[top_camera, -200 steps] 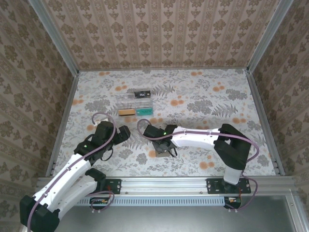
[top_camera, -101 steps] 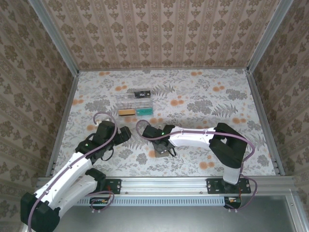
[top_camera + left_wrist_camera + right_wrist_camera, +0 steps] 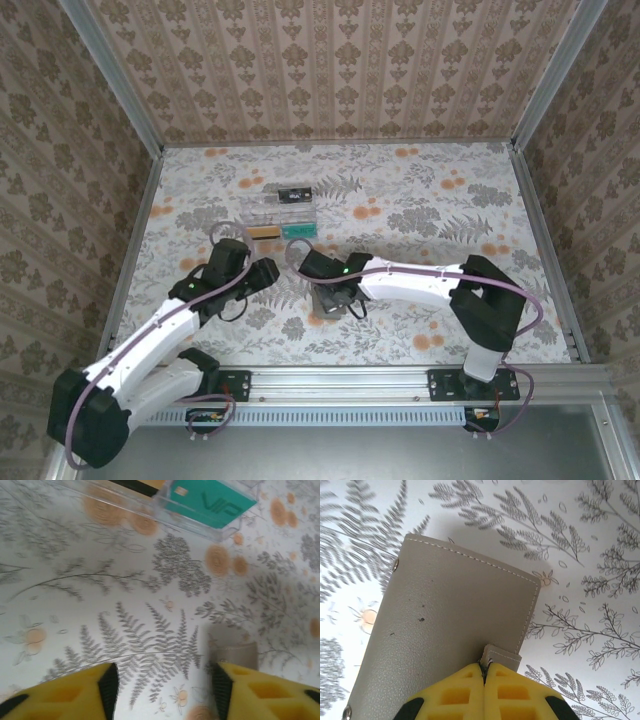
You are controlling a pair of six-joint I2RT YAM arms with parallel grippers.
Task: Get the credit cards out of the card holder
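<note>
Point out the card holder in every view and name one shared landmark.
Top external: card holder just left of centre, toward the near edge.
Left wrist: its corner at lower right.
Right wrist: large, centre and left.
Shared landmark: the fern-print tablecloth.

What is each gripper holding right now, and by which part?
Right gripper pinches the card holder by the small tab on its edge. Left gripper is open, holding nothing.
</note>
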